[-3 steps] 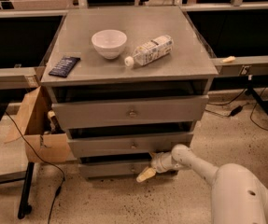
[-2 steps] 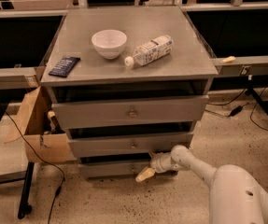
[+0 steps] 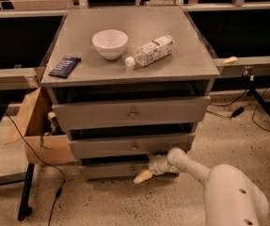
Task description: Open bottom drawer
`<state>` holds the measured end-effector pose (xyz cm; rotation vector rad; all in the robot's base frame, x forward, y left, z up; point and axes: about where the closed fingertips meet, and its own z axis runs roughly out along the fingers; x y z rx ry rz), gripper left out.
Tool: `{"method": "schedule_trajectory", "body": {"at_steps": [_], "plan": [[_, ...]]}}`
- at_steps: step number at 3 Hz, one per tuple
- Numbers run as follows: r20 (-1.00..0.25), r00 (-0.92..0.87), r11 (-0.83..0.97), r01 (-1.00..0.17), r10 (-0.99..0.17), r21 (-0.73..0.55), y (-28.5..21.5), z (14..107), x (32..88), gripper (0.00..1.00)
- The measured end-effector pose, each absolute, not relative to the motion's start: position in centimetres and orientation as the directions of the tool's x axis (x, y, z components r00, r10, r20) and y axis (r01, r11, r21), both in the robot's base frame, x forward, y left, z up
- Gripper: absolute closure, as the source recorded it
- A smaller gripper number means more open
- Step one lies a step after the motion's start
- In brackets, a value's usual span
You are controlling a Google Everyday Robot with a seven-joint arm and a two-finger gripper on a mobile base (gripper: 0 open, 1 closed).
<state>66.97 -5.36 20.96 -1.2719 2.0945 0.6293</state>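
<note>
A grey cabinet (image 3: 134, 69) has three grey drawers, each standing out a little from the frame. The bottom drawer (image 3: 111, 170) is the lowest one, close to the floor, with a small brass knob (image 3: 132, 169). My white arm comes in from the lower right. My gripper (image 3: 146, 172) is at the bottom drawer's front, just right of the knob, with one cream fingertip (image 3: 142, 176) pointing down and left toward the floor. The knob lies next to the gripper.
The cabinet top holds a white bowl (image 3: 109, 43), a bottle (image 3: 150, 51) lying on its side and a dark packet (image 3: 64, 66). An open cardboard box (image 3: 35, 126) stands at the cabinet's left. Cables (image 3: 40, 166) and a black stand leg (image 3: 26, 197) lie on the floor.
</note>
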Motion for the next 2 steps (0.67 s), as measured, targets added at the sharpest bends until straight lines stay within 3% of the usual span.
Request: {"method": "schedule_trajectory", "body": {"at_steps": [1, 2], "plan": [[-0.697, -0.367, 0.432, -0.897, -0.616, 0.09, -5.29, 20.16, 66.94, 0.16], [-0.694, -0.367, 0.43, -0.898, -0.62, 0.091, -5.29, 20.08, 66.9, 0.39]]}}
